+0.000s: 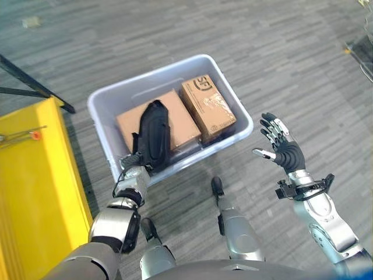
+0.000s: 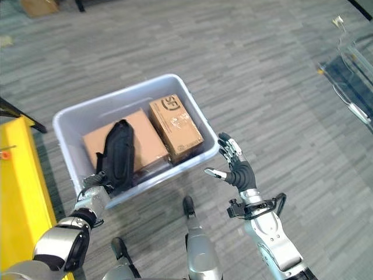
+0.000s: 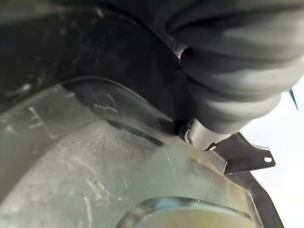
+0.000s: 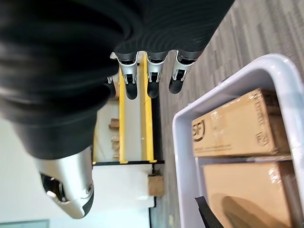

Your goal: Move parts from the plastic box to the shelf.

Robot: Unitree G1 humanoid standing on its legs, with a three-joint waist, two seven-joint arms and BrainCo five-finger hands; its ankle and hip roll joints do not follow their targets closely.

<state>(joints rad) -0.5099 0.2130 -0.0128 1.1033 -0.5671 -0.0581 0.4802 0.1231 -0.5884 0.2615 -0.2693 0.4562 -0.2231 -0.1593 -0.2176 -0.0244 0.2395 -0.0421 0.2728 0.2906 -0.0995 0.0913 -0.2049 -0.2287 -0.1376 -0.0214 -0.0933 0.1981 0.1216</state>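
You can see two brown boxes lying flat inside the plastic box (image 1: 102,104). The narrow box (image 1: 208,109) sits along its right wall, long side running front to back. The wide box (image 1: 183,125) lies beside it. Your left hand (image 1: 152,135) has closed on a black pad that lies on the wide box. Your right hand (image 1: 281,144) hangs open just outside the right wall.

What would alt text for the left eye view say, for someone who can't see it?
Seen from above, a robot's left hand grips a black pad in a pale plastic box on grey carpet, over two cardboard boxes. Its right hand is held open in the air beside the plastic box. A yellow shelf stands at the left.
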